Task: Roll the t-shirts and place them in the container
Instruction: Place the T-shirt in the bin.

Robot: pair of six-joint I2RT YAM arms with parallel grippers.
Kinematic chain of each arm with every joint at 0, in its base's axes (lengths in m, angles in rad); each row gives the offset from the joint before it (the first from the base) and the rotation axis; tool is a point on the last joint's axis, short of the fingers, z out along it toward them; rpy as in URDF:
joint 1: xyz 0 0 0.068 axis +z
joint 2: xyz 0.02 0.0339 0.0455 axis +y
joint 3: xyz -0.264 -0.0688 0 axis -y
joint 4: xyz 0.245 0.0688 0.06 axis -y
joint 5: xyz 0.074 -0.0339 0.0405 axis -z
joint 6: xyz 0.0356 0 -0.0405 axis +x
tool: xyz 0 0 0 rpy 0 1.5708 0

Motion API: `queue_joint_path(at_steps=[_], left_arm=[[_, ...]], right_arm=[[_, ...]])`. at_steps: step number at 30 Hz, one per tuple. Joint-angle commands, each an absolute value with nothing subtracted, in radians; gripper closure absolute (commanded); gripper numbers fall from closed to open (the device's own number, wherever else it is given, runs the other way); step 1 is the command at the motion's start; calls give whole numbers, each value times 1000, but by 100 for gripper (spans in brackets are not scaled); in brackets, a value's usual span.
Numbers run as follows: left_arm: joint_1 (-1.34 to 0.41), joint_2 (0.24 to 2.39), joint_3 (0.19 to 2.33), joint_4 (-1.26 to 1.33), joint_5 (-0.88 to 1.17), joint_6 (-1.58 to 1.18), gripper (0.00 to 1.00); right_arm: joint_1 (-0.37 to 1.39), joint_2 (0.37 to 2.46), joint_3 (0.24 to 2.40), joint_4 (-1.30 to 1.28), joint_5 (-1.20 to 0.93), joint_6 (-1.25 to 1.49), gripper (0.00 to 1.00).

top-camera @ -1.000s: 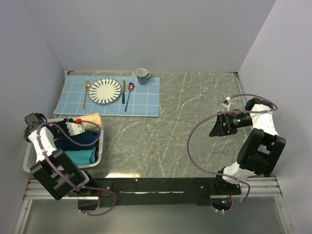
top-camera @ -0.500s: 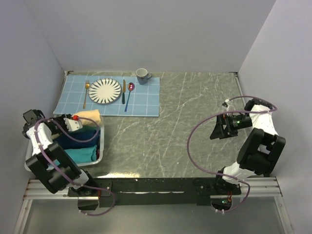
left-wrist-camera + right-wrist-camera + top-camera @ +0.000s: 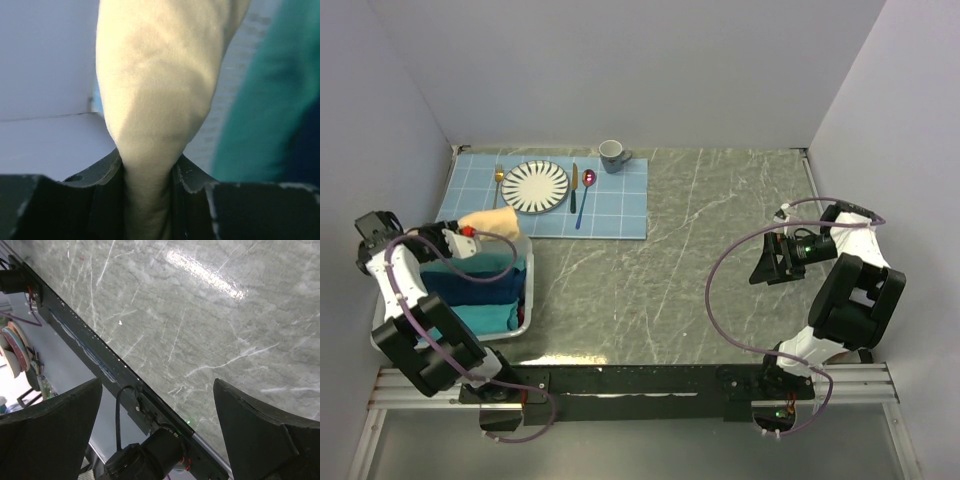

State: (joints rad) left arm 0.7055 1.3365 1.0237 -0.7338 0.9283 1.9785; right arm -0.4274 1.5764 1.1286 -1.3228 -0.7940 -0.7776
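Left claw (image 3: 470,232): clamped on the tan t-shirt (image 3: 492,220), a bunch held up over the far rim of the white basket (image 3: 528,292), 9 o'clock on the worktop (image 3: 700,260). In the basket lie the navy t-shirt (image 3: 470,287) and, at its 6 o'clock, the teal t-shirt (image 3: 480,318). Right claw (image 3: 766,262): 3 o'clock, over bare stone, holding nothing. Placemat (image 3: 620,205) at 11 o'clock carries plate (image 3: 535,186) and mug (image 3: 613,155).

Left wrist: left claw (image 3: 147,172) pinches a narrow neck of tan t-shirt (image 3: 160,90), which swells toward 12 o'clock. Teal t-shirt (image 3: 270,110) at 3 o'clock.

Right wrist: right claw (image 3: 157,395), fingers well apart at 7 and 5 o'clock, the marble worktop (image 3: 200,315) and its black-railed edge between.
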Motion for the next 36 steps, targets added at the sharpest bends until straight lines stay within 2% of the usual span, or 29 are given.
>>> queue_joint_path(at_steps=[1,4,6,10,11,13,15,19,22,25,32,36], left_arm=[[703,1337,842,-480,998,2592,99],[692,1361,744,-314,1003,2592,99],[693,1367,707,-294,1002,2592,99],[689,1347,733,-455,974,2589,99],[683,1351,762,-559,884,2591,98],[677,1371,799,-661,845,2589,93],[681,1371,839,-785,863,2585,97],[683,1252,743,-686,948,2591,99],[677,1226,739,-719,994,2594,99],[673,1206,690,-657,967,2592,99],[690,1327,785,-750,839,2594,99],[701,1342,833,-771,838,2594,99]], right_arm=[[-411,1588,1177,-1330,-801,-781,0],[-399,1582,1180,-1351,-778,-799,0],[-393,1580,1175,-1350,-767,-801,0],[-377,1585,1164,-1339,-776,-788,0],[-368,1588,1161,-1332,-778,-787,0],[-362,1591,1158,-1327,-776,-779,0],[-354,1597,1160,-1327,-775,-778,0],[-348,1603,1164,-1325,-778,-781,0],[-347,1612,1167,-1327,-782,-779,0],[-347,1618,1170,-1325,-785,-779,0],[-341,1629,1175,-1321,-788,-773,0],[-339,1632,1173,-1321,-785,-773,0]])
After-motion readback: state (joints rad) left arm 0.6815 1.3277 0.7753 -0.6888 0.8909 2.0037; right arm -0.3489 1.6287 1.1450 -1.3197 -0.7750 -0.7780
